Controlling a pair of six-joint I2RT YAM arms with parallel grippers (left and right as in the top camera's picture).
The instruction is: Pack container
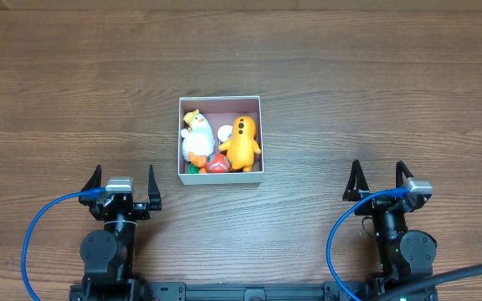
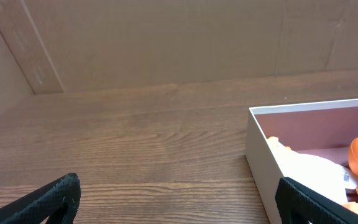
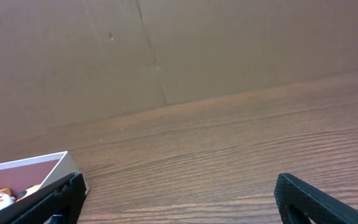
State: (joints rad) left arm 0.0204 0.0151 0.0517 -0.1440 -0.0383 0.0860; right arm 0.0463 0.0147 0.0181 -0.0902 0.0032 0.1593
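The container [image 1: 222, 101], a small square box with white walls and a pink inside, sits mid-table. It holds a white duck toy [image 1: 196, 138], an orange figure [image 1: 242, 142] and a red-orange toy [image 1: 217, 165]. My left gripper [image 1: 124, 184] is open and empty, below and left of the container. My right gripper [image 1: 378, 181] is open and empty, below and right of it. The left wrist view shows the container [image 2: 260, 149] at its right edge. The right wrist view shows its corner [image 3: 42, 165] at the left.
A brown cardboard wall [image 2: 166, 43] stands behind the wooden table [image 1: 392, 84]. Blue cables [image 1: 32, 242] run beside both arm bases at the front edge.
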